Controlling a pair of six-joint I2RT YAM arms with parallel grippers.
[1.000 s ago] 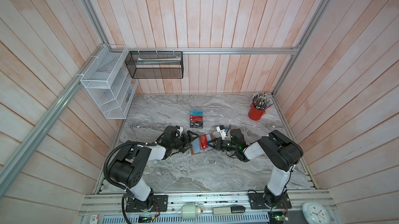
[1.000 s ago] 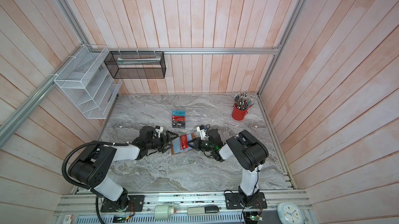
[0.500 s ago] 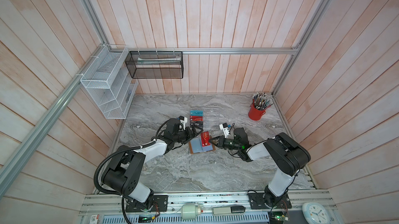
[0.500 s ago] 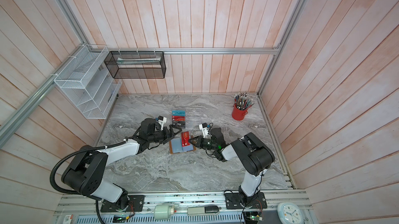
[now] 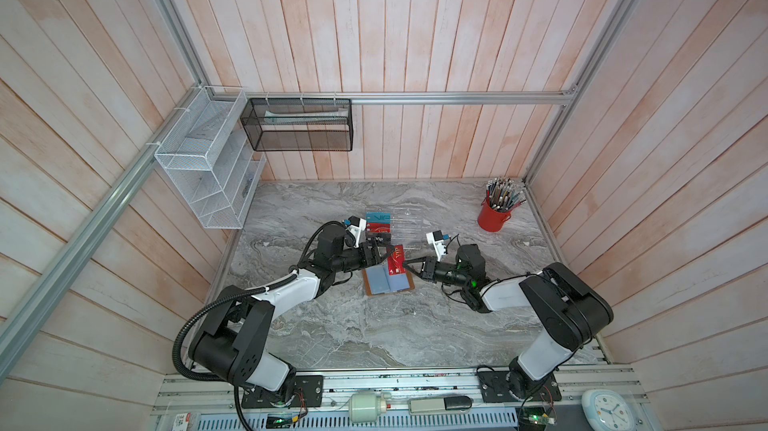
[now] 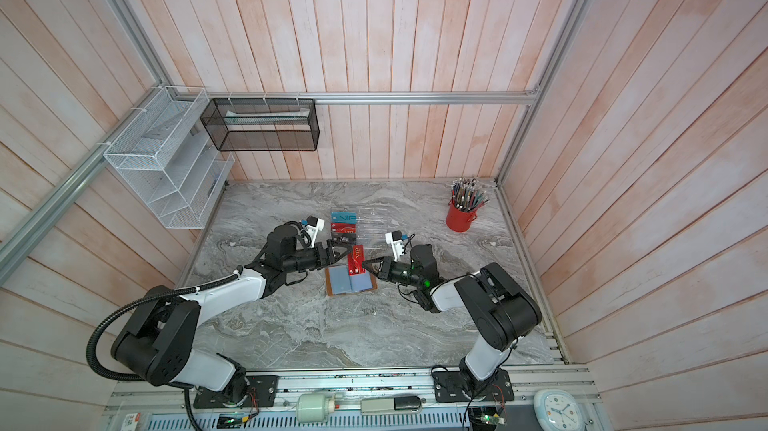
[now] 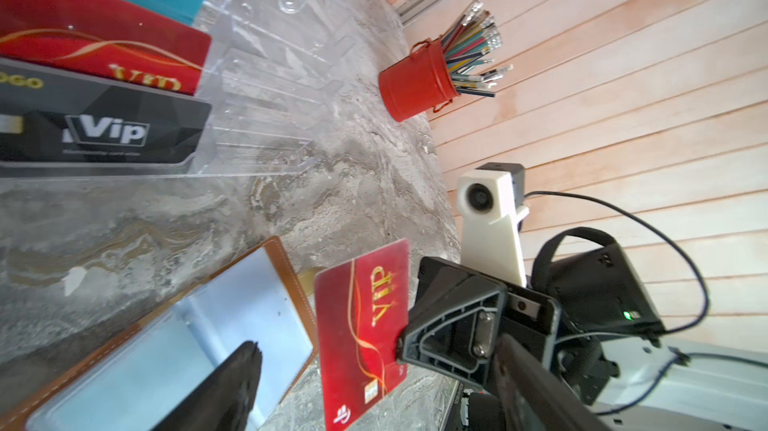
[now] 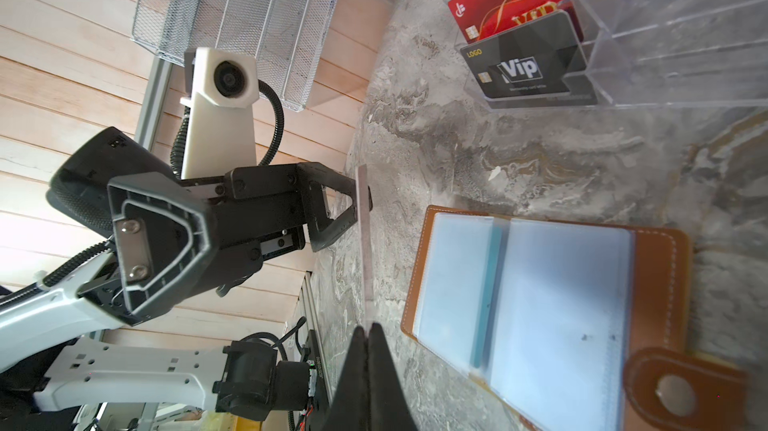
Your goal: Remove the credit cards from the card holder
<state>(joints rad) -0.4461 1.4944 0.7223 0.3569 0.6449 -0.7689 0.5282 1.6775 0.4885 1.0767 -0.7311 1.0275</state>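
The card holder (image 5: pixel 388 281) (image 6: pixel 351 281) (image 8: pixel 540 308), a tan-brown leather wallet, lies open on the marble with its clear sleeves up. One red credit card (image 5: pixel 395 260) (image 6: pixel 356 260) (image 7: pixel 361 325) printed "VIP" hangs upright just above it. My right gripper (image 5: pixel 409 269) (image 6: pixel 365 264) (image 8: pixel 368 329) is shut on that card's near end. My left gripper (image 5: pixel 376 256) (image 6: pixel 338 256) (image 7: pixel 374 387) is open, its fingers (image 8: pixel 353 210) on either side of the card's far end. Another three cards, teal (image 5: pixel 378 217), red (image 5: pixel 378 227) and black (image 5: pixel 379 238), stand in a clear rack.
The clear acrylic stepped rack (image 5: pixel 405 225) (image 6: pixel 372 225) stands just behind the wallet. A red cup of pencils (image 5: pixel 492 217) (image 6: pixel 459 217) sits at the back right corner. A white wire shelf (image 5: pixel 208 167) and a black mesh basket (image 5: pixel 297 125) hang on the walls.
The right gripper has lifted the red card from the wallet. The left gripper has left the wallet and come up around the card's far end.
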